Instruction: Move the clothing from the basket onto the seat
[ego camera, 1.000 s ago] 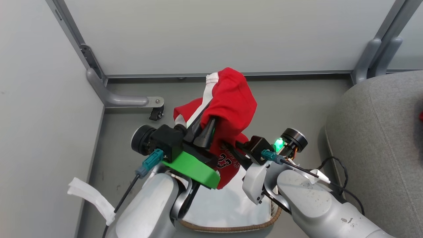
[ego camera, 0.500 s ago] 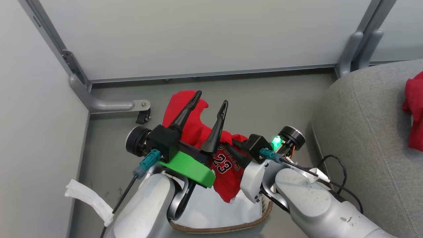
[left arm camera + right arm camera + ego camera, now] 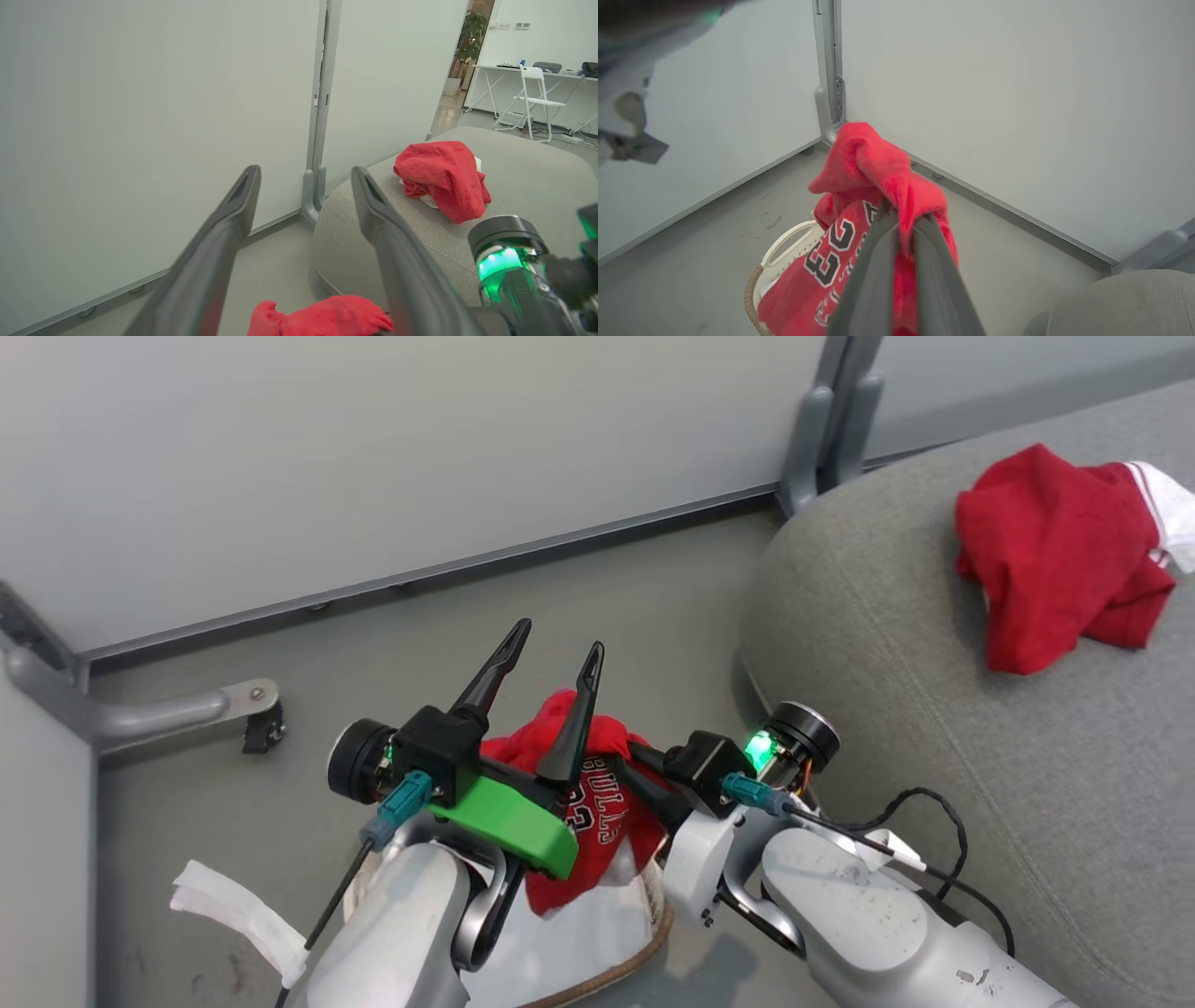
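A red "BULLS 23" garment (image 3: pixel 602 812) hangs above the basket (image 3: pixel 611 971), a white one with a brown woven rim and white liner. My right gripper (image 3: pixel 901 218) is shut on this clothing (image 3: pixel 859 163), which drapes over its fingertips; the basket's handle (image 3: pixel 784 239) shows below. My left gripper (image 3: pixel 555 646) stands open above the garment with nothing between its fingers (image 3: pixel 233 210). A second red garment (image 3: pixel 1055 551) with white trim lies crumpled on the grey seat (image 3: pixel 887 644), also seen as a red heap (image 3: pixel 444 177) on the cushion (image 3: pixel 528 186).
Pale partition walls close the corner behind the basket. A grey metal foot bracket (image 3: pixel 187 709) with a small caster juts over the floor at left. A white strip (image 3: pixel 233 910) is attached to my left arm's cable. A black cable (image 3: pixel 924 803) loops near the seat's edge.
My left gripper has opened and let go of the red garment, which dropped and now hangs from the right gripper alone. The camera has swung right, bringing the seat and its garment into view.
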Robot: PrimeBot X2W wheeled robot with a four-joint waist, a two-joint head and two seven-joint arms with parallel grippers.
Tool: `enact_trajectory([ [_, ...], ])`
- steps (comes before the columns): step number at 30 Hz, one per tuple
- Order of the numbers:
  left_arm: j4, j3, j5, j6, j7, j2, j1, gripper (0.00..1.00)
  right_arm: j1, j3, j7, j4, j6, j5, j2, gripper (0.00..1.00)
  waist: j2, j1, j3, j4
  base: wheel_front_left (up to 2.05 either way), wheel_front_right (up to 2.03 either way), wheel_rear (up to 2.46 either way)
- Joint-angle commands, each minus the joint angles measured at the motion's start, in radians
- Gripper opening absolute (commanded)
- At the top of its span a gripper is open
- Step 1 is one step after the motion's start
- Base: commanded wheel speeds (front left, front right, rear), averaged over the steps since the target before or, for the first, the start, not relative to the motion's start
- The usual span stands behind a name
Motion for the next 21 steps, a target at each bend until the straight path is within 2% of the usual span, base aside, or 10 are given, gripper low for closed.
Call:
enact_trajectory([
  [1,0.004,0.005,0.01,-0.007,0.0,0.003,0.012,1.0,0.015,-0.004,0.0,-0.013,-0.002,-0.001,-0.003,0.0,0.0,0.0,-0.002,-0.163,0.0,0.0,0.0],
  [11,0.034,0.009,0.016,-0.015,0.0,0.003,0.029,1.0,0.072,-0.048,0.0,-0.08,-0.001,-0.022,-0.002,0.0,0.0,0.0,-0.001,-0.383,0.0,0.0,0.0],
  [18,0.052,-0.058,-0.008,-0.016,0.0,0.004,-0.013,1.0,0.138,-0.168,0.0,-0.138,-0.001,-0.08,-0.001,0.0,0.0,0.0,0.026,-0.412,0.0,0.0,0.0],
  [21,0.067,-0.09,-0.021,-0.016,0.0,0.005,-0.034,1.0,0.18,-0.238,-0.001,-0.201,-0.001,-0.106,-0.001,0.0,0.0,0.0,0.042,-0.419,0.0,0.0,0.0],
])
